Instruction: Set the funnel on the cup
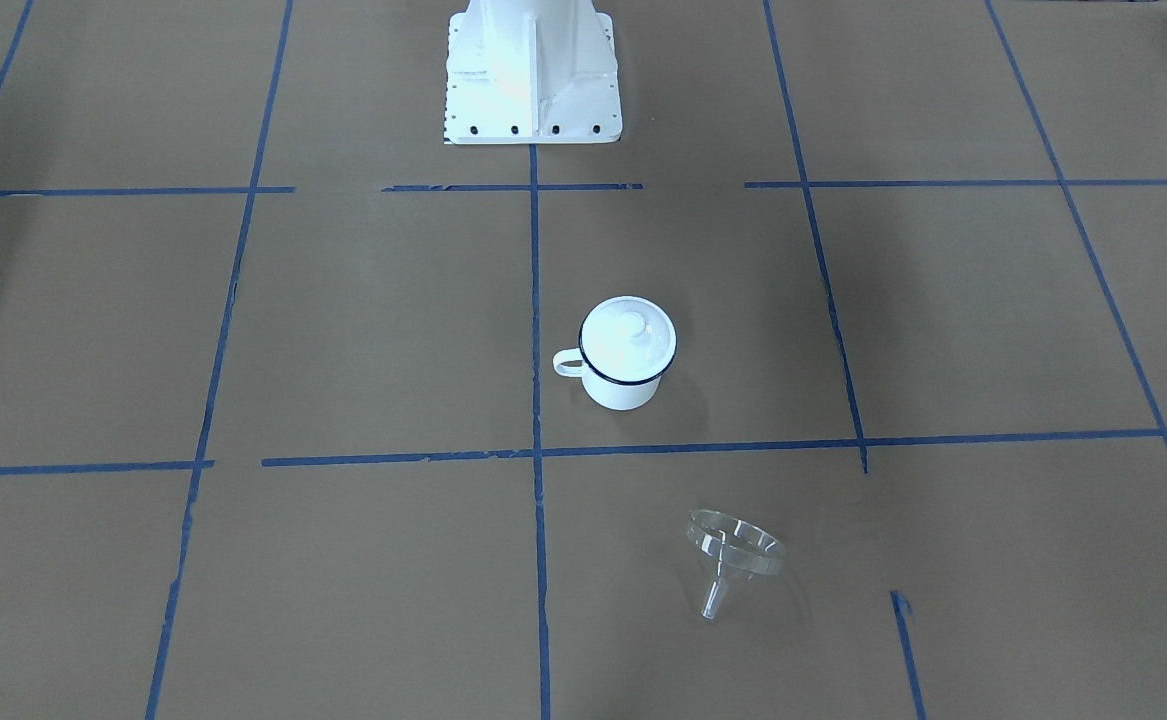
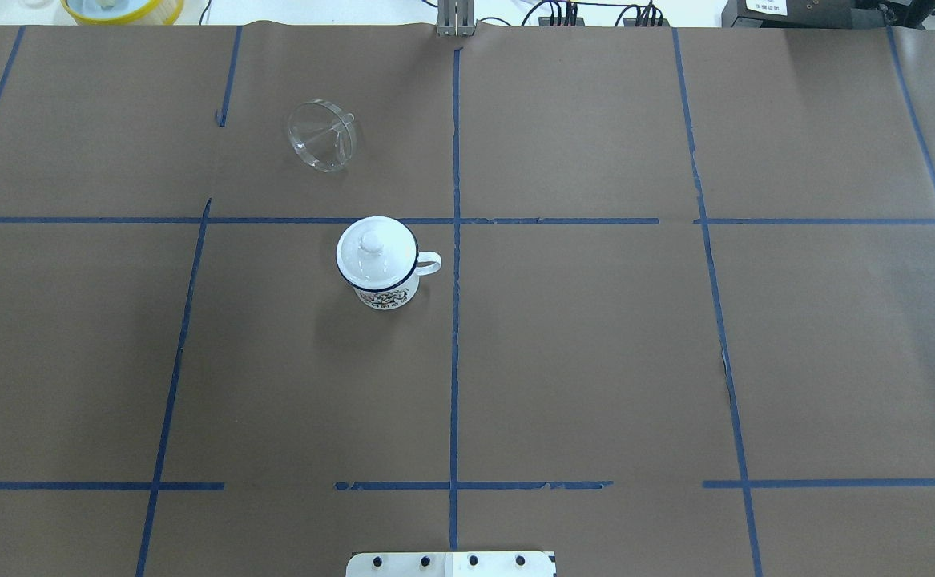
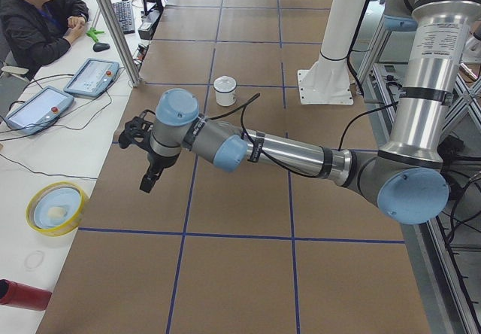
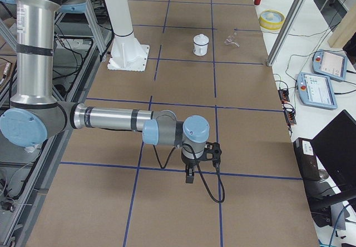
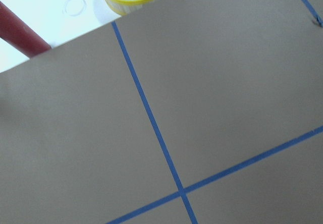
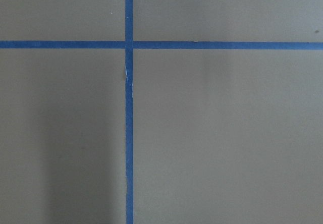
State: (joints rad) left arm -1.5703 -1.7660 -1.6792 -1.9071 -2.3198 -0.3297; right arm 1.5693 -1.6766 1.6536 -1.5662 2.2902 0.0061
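Funnel point(image 1: 733, 555): lying tilted on the counter point(image 1: 343, 320), near the cup point(image 1: 626, 390) but apart from it.
Cup: upright, lid point(image 1: 629, 330) on.
Left jaws, right jaws: hang above the counter, well apart from both; both wide open.

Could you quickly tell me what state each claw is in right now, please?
Left claw: wide open.
Right claw: wide open too.

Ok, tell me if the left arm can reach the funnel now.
Probably yes: the funnel lies on its side in the open on the left half of the table; the cup stands apart, nearer the base.
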